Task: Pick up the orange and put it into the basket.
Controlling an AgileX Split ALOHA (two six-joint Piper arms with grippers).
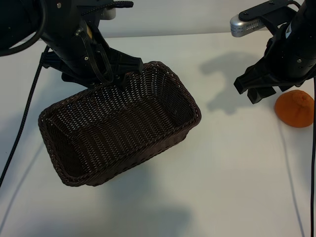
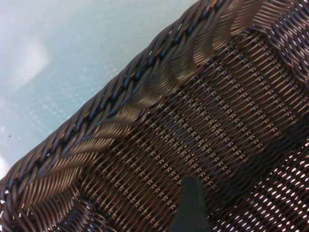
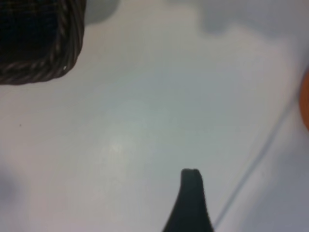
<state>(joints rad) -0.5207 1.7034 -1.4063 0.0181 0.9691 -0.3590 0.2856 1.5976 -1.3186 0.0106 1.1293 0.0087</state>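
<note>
**Basket flat at left, orange loose at right**

The basket (image 1: pixel 118 128) lies nearest, flat on the white tabletop (image 1: pixel 222 187). The left hand (image 1: pixel 121 74) reaches down from the far left over that far rim, fingers apart astride the wall; whether they press it I cannot tell. The right hand (image 1: pixel 259 89) hangs above the tabletop at the far right, fingers apart and holding nothing. The orange (image 1: pixel 295 108) sits on the tabletop just right of it, outside the basket.

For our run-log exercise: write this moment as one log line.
orange: on table, untouched | basket: empty | right gripper: open, beside orange | left gripper: open, at basket rim
</note>
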